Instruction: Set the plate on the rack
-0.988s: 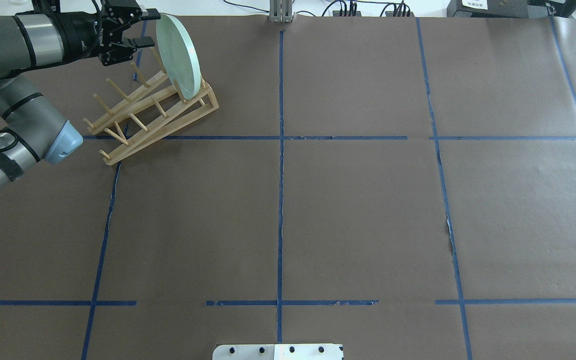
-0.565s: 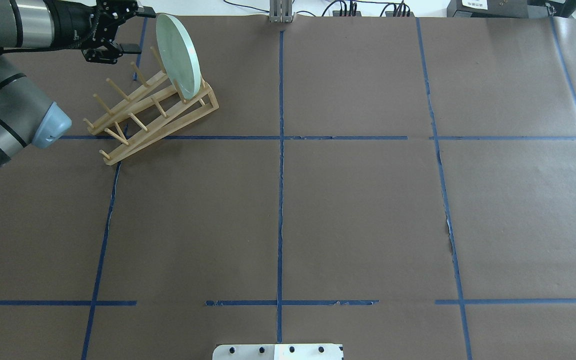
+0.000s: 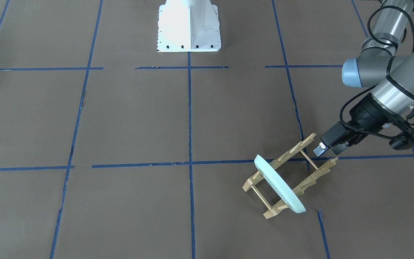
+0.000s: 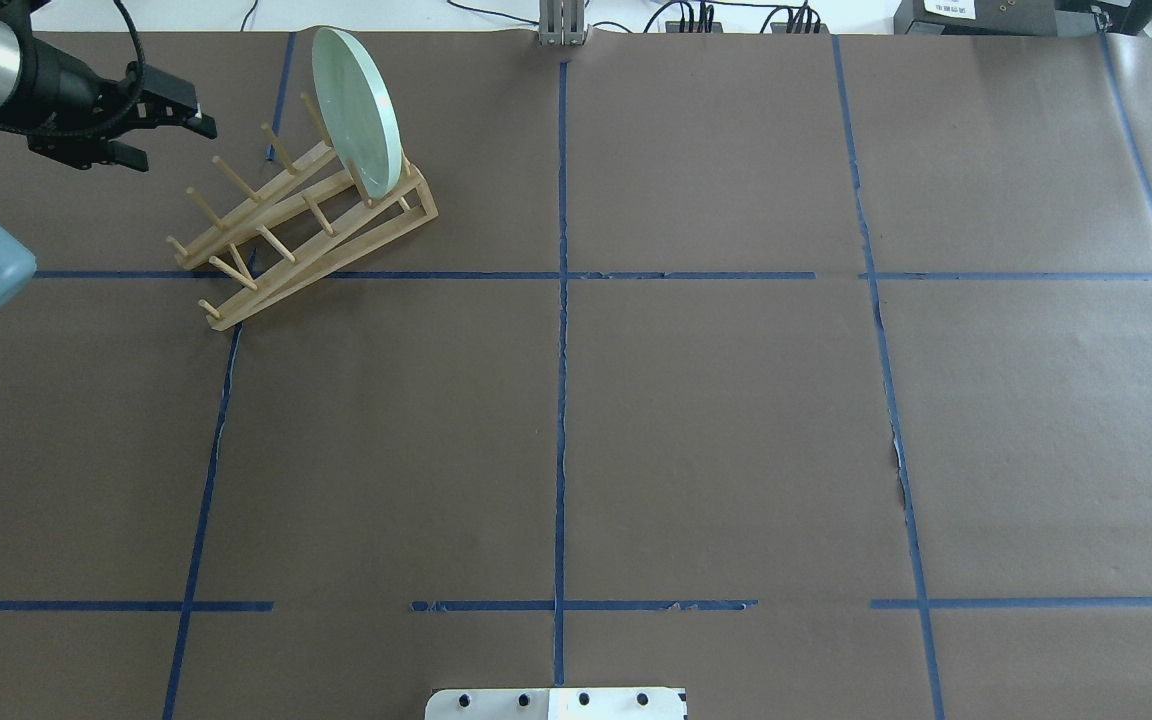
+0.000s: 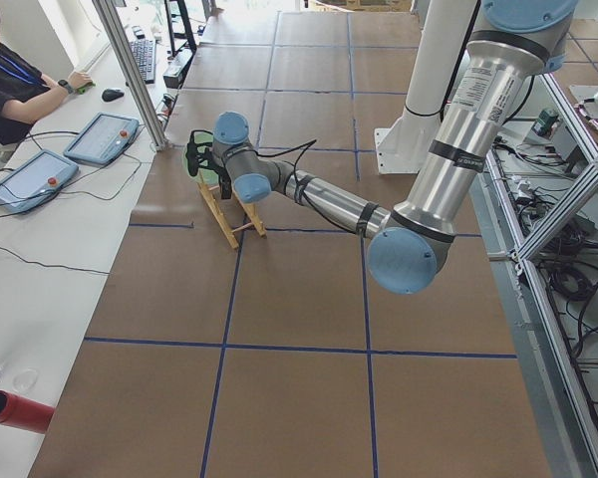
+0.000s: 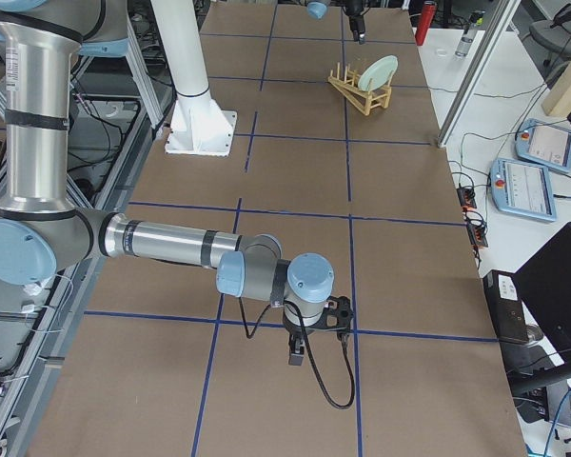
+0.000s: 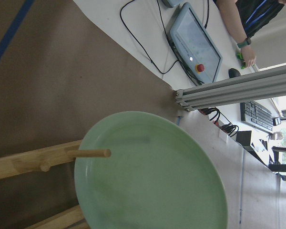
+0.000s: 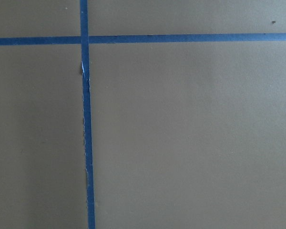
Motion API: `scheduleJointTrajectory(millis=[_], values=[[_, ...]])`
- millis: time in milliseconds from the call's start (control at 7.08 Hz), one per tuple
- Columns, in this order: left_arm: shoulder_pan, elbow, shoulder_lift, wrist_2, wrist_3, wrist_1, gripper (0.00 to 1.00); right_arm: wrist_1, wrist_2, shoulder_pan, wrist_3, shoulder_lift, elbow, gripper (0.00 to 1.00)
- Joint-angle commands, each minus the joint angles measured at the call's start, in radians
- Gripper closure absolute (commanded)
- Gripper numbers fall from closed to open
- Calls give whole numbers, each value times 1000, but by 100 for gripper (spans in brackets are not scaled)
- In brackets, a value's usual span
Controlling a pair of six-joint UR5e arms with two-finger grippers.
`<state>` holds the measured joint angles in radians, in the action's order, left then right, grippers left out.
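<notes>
The pale mint-green plate (image 4: 356,110) stands on edge between the pegs at the far end of the light wooden rack (image 4: 306,225), at the table's far left. It also shows in the front view (image 3: 280,185) and fills the left wrist view (image 7: 157,176), with a peg in front of it. My left gripper (image 4: 176,143) is open and empty. It hangs to the left of the rack, apart from the plate, and shows in the front view (image 3: 327,149). My right gripper (image 6: 295,357) hangs well above bare table on the right. I cannot tell whether it is open or shut.
The brown paper table (image 4: 716,420) carries a grid of blue tape lines. The white robot base (image 3: 189,25) sits at the near middle edge. An aluminium post (image 4: 561,25) and cables stand at the far edge. An operator (image 5: 20,85) with pendants sits beyond it.
My left gripper has drawn back to the left, away from the plate. The plate and the rack have not moved.
</notes>
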<state>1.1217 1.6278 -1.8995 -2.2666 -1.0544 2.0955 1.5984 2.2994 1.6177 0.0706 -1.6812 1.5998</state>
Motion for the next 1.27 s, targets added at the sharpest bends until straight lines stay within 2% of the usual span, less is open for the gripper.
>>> scheduleJointTrajectory(millis=[0,141,282,424,565,847,1129], values=[[134,99,112,-2,591,-381,0,0,0,1,0,0,-1,0],[229,90,152,-4,890,-505,0,0,0,1,0,0,0,0],[354,89,198,-5,1104,-590,0,0,0,-1,0,0,-1,0],[451,86,270,-7,1166,-607,0,0,0,1,0,0,-1,0],[464,61,325,-17,1166,-597,0,0,0,1,0,0,-1,0],[469,49,361,-33,1166,-566,0,0,0,-1,0,0,-1,0],[466,44,361,-94,1165,-566,0,0,0,-1,0,0,-1,0]])
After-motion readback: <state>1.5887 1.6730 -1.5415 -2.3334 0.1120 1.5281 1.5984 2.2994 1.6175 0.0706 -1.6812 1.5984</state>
